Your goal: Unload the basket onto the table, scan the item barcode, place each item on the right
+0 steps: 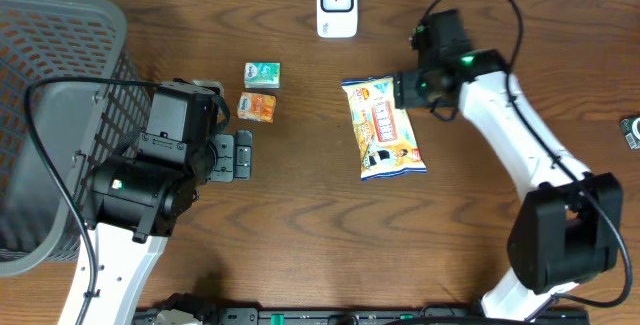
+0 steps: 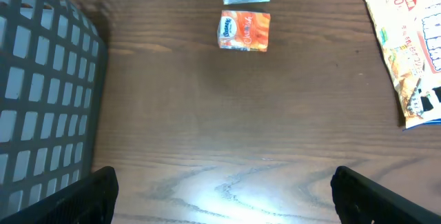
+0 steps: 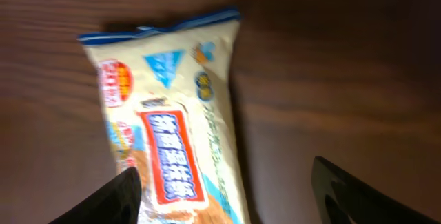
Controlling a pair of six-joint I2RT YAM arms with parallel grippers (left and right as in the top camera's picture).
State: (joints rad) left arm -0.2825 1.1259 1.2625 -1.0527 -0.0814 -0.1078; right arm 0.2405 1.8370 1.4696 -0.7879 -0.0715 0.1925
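1. Locate the task item. The snack bag (image 1: 385,130) lies flat on the bench (image 1: 300,225), right of centre, printed face up.
2. Note its long axis. It runs from the robot side toward the far edge with a slight tilt. The far end points toward the white unit (image 1: 337,5) at the far edge, which we treat as the scanner. Bag and unit are apart.
3. Check the right pincer (image 1: 400,93). It sits at the far right corner of the bag, just beside it. In the right wrist view its fingers stand spread with the bag on the bench below them. We read it as released and holding nothing.
4. Check the left pincer (image 1: 240,155). It is released and empty, over bare wood left of centre, well apart from the bag. A teal carton (image 1: 262,73) and an orange carton (image 1: 257,107) lie beyond it, and the grey basket (image 1: 60,85) stands to its left.
5. Assign the arm. The right arm is clearly the nearer one, so we judge that the pick falls to it.
6. Plan the approach. The bag lies toward the bench centre from the right pincer, and toward the robot. The pincer should close across the short width, not along the long axis.
7. Verify the barcode. The right wrist view is blurred, so we cannot tell whether a barcode shows on the upward face. The bag may need turning before it faces the unit.
8. Status: the scan is not yet done.
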